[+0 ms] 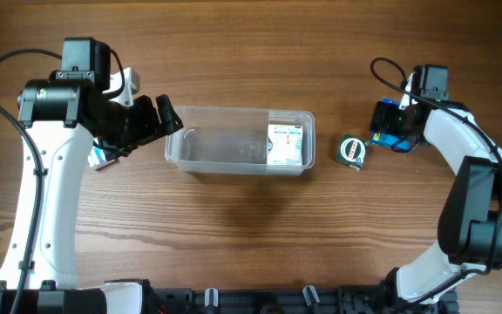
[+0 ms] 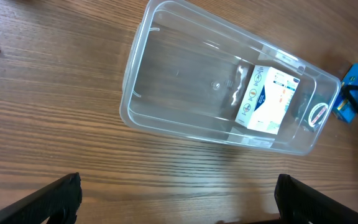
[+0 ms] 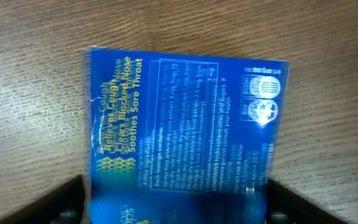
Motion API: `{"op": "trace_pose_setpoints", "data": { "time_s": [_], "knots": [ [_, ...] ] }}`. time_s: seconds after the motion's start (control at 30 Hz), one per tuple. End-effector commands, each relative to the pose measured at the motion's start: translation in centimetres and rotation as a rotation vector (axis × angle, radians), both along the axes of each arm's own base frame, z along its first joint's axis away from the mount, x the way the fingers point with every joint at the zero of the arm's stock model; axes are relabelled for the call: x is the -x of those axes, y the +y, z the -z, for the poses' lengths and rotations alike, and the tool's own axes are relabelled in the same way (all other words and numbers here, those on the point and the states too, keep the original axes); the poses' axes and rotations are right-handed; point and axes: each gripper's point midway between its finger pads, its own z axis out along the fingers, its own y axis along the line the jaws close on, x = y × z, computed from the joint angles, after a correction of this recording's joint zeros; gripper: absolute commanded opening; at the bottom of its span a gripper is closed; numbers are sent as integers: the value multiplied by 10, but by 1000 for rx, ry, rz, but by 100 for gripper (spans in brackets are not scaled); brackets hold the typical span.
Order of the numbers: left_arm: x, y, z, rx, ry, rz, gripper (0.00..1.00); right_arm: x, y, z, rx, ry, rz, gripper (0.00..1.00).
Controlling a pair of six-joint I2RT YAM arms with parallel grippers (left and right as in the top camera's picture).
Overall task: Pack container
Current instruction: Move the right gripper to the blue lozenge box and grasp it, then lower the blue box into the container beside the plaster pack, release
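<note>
The container (image 1: 220, 146) is a clear shallow tub at the table's middle; it also shows in the left wrist view (image 2: 129, 93). A white box (image 1: 286, 144) lies flat in its right end, also seen in the left wrist view (image 2: 269, 99). My left gripper (image 1: 159, 122) is open and empty just off the tub's left end, its fingers spread wide in the left wrist view (image 2: 179, 199). My right gripper (image 1: 395, 124) is at the far right, closing around a blue box (image 3: 185, 118), with a finger on each side (image 3: 176, 208). The blue box also shows in the overhead view (image 1: 389, 133).
A small green box lies on the table between the tub and the blue box. A small box (image 1: 103, 158) lies partly under my left arm, left of the tub. Black fixtures line the table's front edge.
</note>
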Motion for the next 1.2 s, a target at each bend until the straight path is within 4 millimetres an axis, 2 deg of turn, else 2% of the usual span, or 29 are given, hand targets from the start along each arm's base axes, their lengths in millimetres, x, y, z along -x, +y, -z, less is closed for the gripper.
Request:
{"op": "trace_pose_setpoints", "data": {
  "time_s": [0.0,0.03,0.13,0.17,0.2,0.23,0.3,0.33,0.37,0.43,0.47,0.53,0.6,0.7,0.8,0.93,0.97,1.03,1.17],
  "knots": [
    [-3,-1,-5,14,-12,-10,100,4,4,9,-12,22,-32,62],
    [-3,-1,-4,14,-12,-10,100,4,4,10,-13,24,-32,54],
    [-3,-1,-4,14,-12,-10,100,6,5,9,-15,35,-32,55],
    [-3,-1,-4,14,-12,-10,100,2,4,-1,-15,31,-29,56],
    [-3,-1,-5,14,-12,-10,100,-1,4,-11,-16,23,-28,56],
    [-3,-1,-4,14,-12,-10,100,-8,4,-31,-25,3,-5,56],
    [-3,-1,-4,14,-12,-10,100,-22,14,-86,-28,-52,-8,55],
    [-3,-1,-5,14,-12,-10,100,-27,25,-112,-28,-75,-32,53],
    [-3,-1,-5,14,-12,-10,100,-29,35,-128,-27,-91,-56,54],
    [-3,-1,-4,14,-12,-10,100,-32,75,-173,-29,-143,-152,54],
    [-3,-1,-5,14,-12,-10,100,-31,98,-189,-37,-160,-195,54],
    [-3,-1,-5,14,-12,-10,100,-27,135,-203,-53,-178,-267,54],
    [-3,-1,-5,14,-12,-10,100,-12,194,-204,-107,-175,-326,54],
    [-3,-1,-5,14,-12,-10,100,15,264,-206,-157,-173,-433,55],
    [-3,-1,-4,14,-12,-10,100,43,307,-201,-205,-143,-448,56],
    [-3,-1,-5,14,-12,-10,100,63,332,-180,-249,-97,-411,57],
    [-3,-1,-5,14,-12,-10,100,66,343,-160,-268,-91,-397,57],
    [-3,-1,-5,14,-12,-10,100,65,350,-142,-283,-90,-381,57],
    [-3,-1,-5,14,-12,-10,100,61,355,-123,-283,-65,-362,57]
  ]
}}
